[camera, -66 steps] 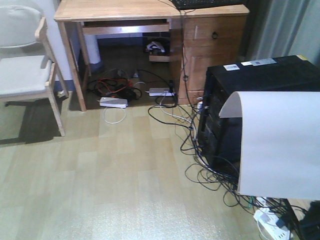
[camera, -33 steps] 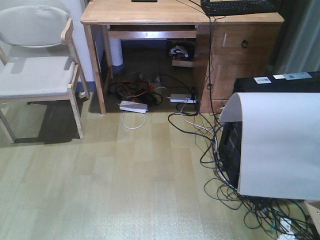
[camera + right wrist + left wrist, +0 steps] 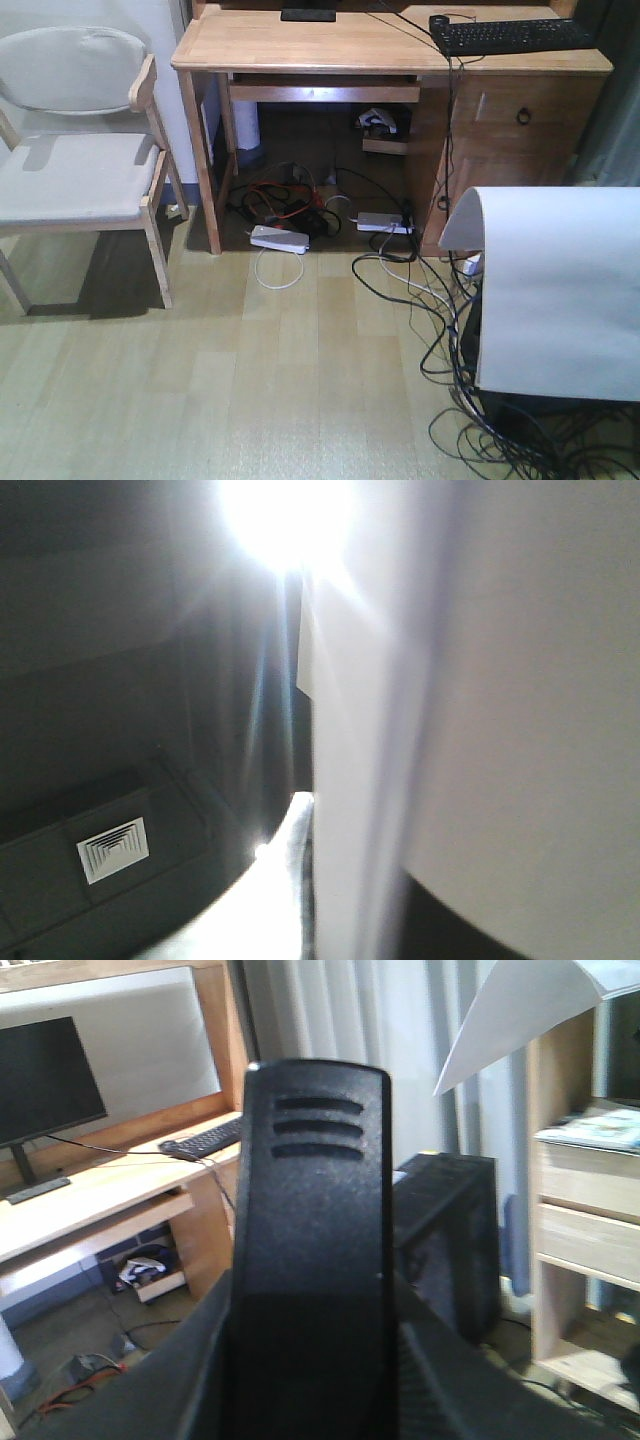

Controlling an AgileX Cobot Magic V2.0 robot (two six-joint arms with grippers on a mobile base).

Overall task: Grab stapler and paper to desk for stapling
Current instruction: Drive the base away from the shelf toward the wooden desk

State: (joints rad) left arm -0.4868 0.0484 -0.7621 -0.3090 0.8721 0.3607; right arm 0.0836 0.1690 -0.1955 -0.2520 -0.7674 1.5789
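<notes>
desk (image 3: 300, 45) dead ahead, bare top toward left | left gripper (image 3: 312, 1380) clamps upright stapler (image 3: 312, 1210), nearer | paper (image 3: 560, 290) hangs right, right gripper's grip: can't tell

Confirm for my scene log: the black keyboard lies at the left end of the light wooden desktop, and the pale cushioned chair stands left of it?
No. The exterior front-facing view shows the black keyboard at the right end of the light wooden desktop, not the left. The pale cushioned chair does stand left of it.
</notes>
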